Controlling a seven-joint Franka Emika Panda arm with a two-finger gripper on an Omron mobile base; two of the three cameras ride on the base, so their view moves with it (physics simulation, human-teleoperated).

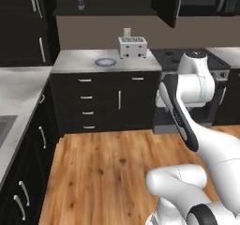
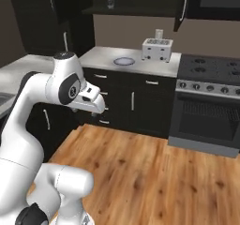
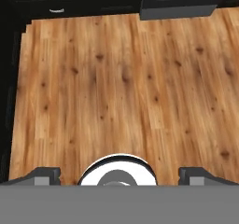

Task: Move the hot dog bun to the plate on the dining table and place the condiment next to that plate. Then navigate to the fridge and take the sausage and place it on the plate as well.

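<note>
Left base view: the folded arm (image 1: 187, 107) faces a far counter (image 1: 79, 60) bearing a blue-grey plate (image 1: 105, 62) and toaster (image 1: 132, 47).

Right base view: same, beside a stove (image 2: 211, 102).

Hand view: the jaws (image 3: 120, 174) stand wide apart over bare floor (image 3: 121, 78), holding nothing. Where the bun lies, I cannot tell.

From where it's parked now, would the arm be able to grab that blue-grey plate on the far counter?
Probably not. The plate sits on the counter across a stretch of wood floor, while the open claw hangs folded near the base, pointing down at the floor. Driving closer looks necessary.
</note>
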